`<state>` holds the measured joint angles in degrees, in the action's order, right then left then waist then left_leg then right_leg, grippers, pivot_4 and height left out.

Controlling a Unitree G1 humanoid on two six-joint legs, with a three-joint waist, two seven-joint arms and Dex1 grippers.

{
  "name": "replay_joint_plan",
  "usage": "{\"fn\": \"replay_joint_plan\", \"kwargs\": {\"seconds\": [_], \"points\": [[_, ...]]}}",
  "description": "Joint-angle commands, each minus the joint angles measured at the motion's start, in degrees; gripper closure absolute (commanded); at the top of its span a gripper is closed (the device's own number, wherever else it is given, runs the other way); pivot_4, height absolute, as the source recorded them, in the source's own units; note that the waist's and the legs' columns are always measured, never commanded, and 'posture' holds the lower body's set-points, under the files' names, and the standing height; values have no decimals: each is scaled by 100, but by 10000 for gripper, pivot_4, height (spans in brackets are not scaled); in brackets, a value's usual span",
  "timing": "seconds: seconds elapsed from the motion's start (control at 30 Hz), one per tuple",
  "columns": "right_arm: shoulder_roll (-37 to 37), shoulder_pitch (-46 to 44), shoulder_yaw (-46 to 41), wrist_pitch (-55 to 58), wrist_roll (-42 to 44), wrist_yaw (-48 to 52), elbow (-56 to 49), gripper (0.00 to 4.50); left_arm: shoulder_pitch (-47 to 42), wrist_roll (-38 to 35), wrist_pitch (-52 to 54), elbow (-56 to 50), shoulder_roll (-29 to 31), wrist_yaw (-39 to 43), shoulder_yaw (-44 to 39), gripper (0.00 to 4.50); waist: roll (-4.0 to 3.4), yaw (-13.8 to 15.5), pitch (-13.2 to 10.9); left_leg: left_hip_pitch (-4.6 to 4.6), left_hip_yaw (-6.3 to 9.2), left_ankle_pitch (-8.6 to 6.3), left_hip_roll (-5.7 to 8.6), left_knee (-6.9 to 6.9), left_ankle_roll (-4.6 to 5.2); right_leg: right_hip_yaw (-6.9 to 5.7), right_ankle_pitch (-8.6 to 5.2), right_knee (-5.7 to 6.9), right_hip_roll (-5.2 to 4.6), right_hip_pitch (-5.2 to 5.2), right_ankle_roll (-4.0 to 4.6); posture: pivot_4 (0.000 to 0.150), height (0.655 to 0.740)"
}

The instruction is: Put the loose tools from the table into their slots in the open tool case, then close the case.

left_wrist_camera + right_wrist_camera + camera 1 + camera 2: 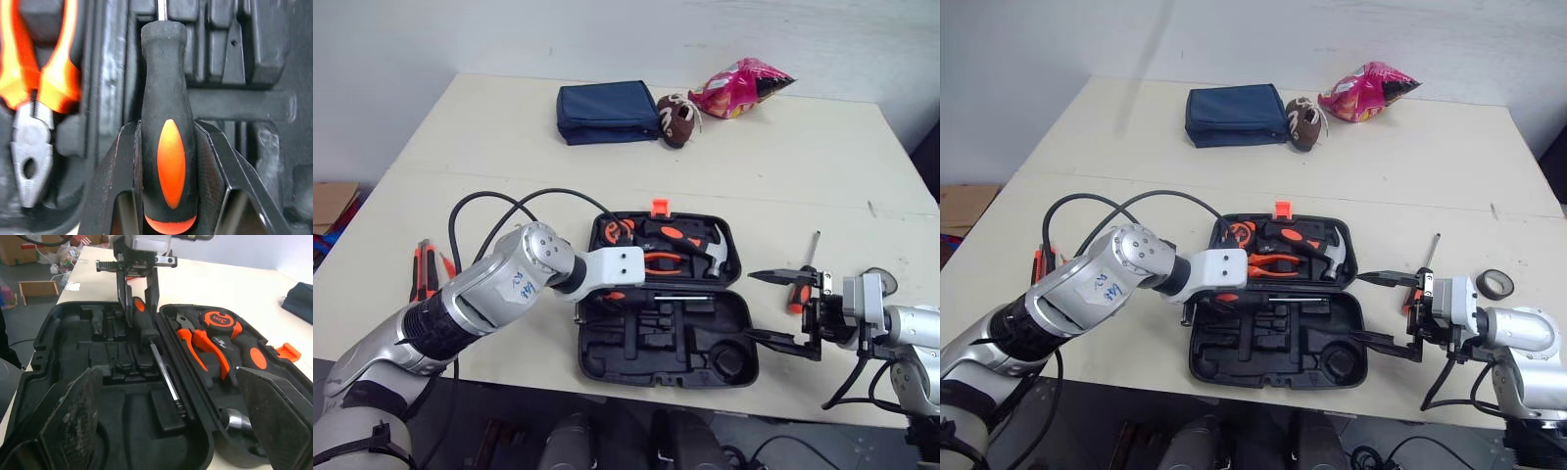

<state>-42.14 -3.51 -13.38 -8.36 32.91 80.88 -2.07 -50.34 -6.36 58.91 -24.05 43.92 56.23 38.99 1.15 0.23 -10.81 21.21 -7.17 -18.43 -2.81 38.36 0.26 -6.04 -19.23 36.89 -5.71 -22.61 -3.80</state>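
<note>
Left wrist view: smooth black-and-orange screwdriver [167, 88] handle is clamped between the textured left gripper [168, 128] fingers.
From the right wrist view its thin steel shaft is seen along the hinge of the moulded black plastic tool case [44, 342]; right gripper [750, 305] is spread wide, empty, at the case's right edge.
</note>
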Motion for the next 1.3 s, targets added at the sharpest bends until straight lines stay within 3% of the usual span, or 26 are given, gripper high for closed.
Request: {"fn": "replay_joint_plan", "kwargs": {"seconds": [0.03,0.57,0.63,0.77,1.0,1.1,1.2,1.3], "points": [[-23,49,-187,-124,132,49,-115,0,-54,128,-34,-184,20,12,1,37049,0,2,0,0,0,0,0,2,0,0,0,1,0,0,0,1500,7400],[54,394,-309,-410,290,298,213,0,-22,338,19,-14,-293,-142,36,37049,0,53,0,1,1,-1,0,14,1,0,0,5,1,3,0,1500,7400],[56,425,-301,-402,314,299,227,0,-5,379,-54,-22,-275,-171,38,26591,0,52,0,1,2,-1,-1,16,1,0,0,6,-1,3,0,1500,7400],[73,514,-313,-194,447,198,172,0,-59,170,-158,-265,-389,-150,-334,11166,0,79,0,1,4,-1,-1,28,1,-1,0,12,-5,4,0,1500,7400],[-13,606,-280,-33,495,301,95,0,52,-310,-153,-621,-179,182,-970,11166,-1,93,0,3,8,-3,-4,37,3,-1,0,14,-8,6,0,1500,7400],[-23,620,-294,11,501,262,21,0,437,-444,-842,-431,-360,53,-1416,11166,-1,92,1,2,8,-3,-2,39,4,0,0,15,-9,8,0,1500,7400],[-45,645,-321,94,487,136,-92,0,1330,-533,-2612,346,-1010,-508,-2281,19356,-12,93,7,-4,11,-4,-1,40,5,1,0,16,-13,12,0,1500,7400],[-60,640,-341,192,465,16,-199,0,1632,-572,-2988,642,-1327,-644,-2555,33270,-6,94,4,2,21,-5,-5,55,6,-7,0,21,-14,13,0,1500,7400]]}}
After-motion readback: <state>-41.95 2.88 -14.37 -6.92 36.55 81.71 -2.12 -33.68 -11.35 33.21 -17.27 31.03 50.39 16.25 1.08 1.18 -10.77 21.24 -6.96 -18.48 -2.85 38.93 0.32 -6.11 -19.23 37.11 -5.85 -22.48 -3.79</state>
